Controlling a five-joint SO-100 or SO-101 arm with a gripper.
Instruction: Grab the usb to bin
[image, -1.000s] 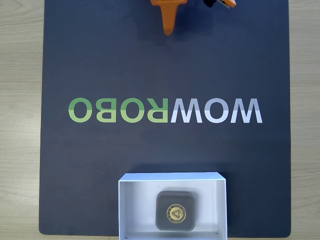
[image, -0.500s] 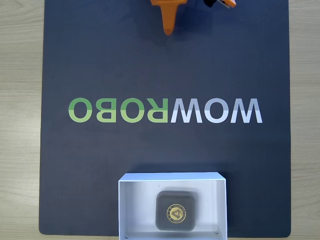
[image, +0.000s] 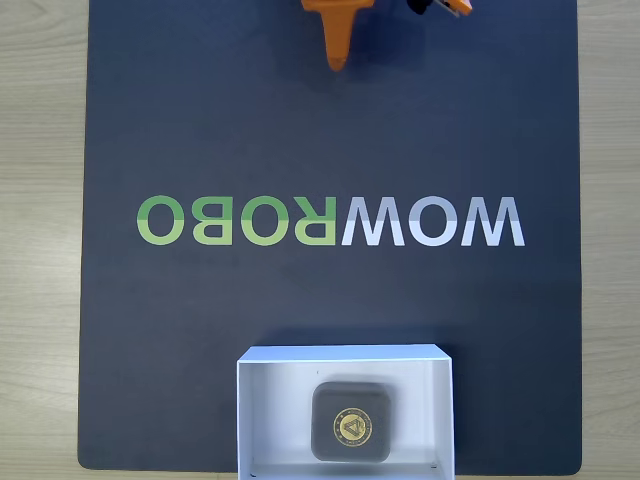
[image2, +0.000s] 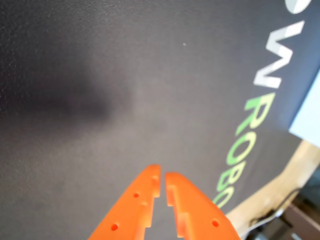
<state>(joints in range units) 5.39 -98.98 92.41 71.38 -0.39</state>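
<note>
Dark grey usb (image: 350, 423) is sitting flat inside the bin (image: 272, 400), gold triangle emblem facing up, a bit right of the bin's middle in the fixed view. The bin's near edge runs off the bottom of that picture, so you can't see its front wall properly. It sits on the near part of the navy mat (image: 200, 120), below the upside-down WOWROBO lettering (image: 330, 221).

Orange hand (image2: 161, 186) is way off at the far edge of the mat, well apart from the bin. The fixed view only catches one pointed orange tip (image: 338, 40) and a cut-off bit beside it. In the wrist view the two fingers are pretty much together, just a thin slit between them, nothing held. That view is blurry, with a soft shadow on the mat and a sliver of wooden worktop (image2: 265, 197) at the lower right.
</note>
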